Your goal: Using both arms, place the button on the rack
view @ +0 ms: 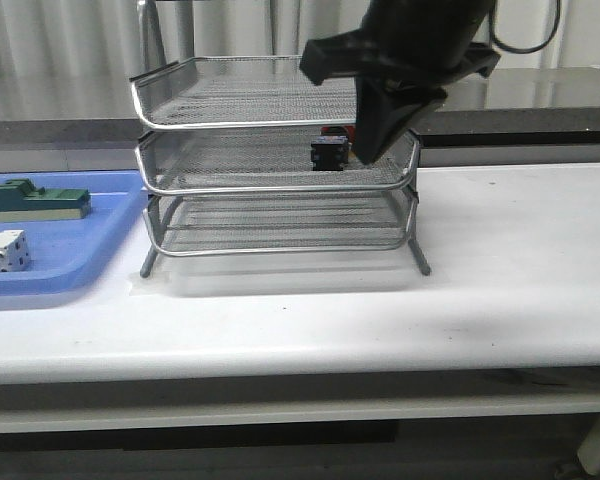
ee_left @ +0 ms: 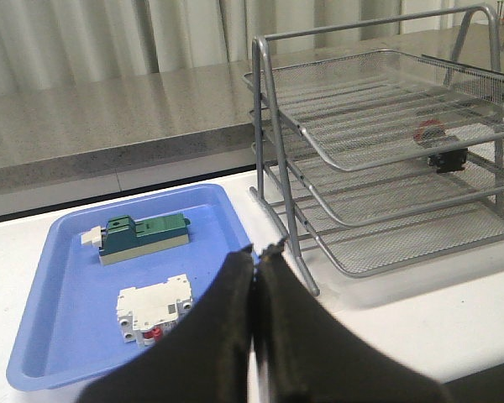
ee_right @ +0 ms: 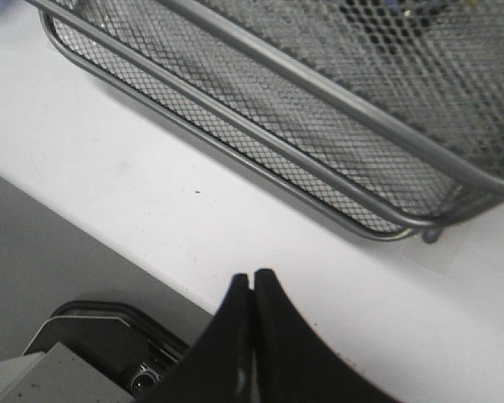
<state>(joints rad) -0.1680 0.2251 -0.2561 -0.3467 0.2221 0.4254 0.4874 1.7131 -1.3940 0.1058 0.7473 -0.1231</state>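
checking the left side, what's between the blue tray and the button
In the left wrist view, the rack's upright frame and mesh sit between the blue tray and the button on its middle tier.

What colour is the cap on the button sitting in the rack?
Red; the button shows it best in the left wrist view, through the rack mesh.

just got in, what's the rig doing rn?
The button already sits on the middle tier of the wire rack, toward its right side. The right gripper is shut and empty, with that arm raised near the rack's right end. The left gripper is also shut and empty, over the near corner of the blue tray, which holds a green block and a white block. Placement looks done.
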